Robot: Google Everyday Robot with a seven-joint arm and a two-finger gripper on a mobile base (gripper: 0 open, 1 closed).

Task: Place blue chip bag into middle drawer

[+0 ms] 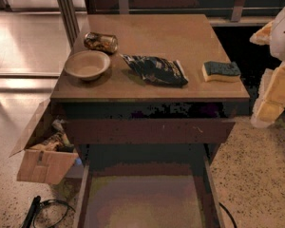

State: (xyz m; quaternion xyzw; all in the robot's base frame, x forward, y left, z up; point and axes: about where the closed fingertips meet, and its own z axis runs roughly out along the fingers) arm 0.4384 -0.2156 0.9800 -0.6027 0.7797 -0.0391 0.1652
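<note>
The blue chip bag lies flat on the cabinet top, near the middle, crumpled and dark with white markings. The middle drawer is pulled out below the cabinet front, with a plain tan-grey floor and thin dark side walls; nothing lies in it. My gripper hangs at the right edge of the view, beside the cabinet's right front corner and to the right of the bag, apart from it. Nothing shows in the gripper.
On the top also stand a tan bowl, a can on its side behind it, and a blue-topped yellow sponge at the right. A drawer with a reddish-brown front sits above the open one. A cardboard box and cables lie at the left.
</note>
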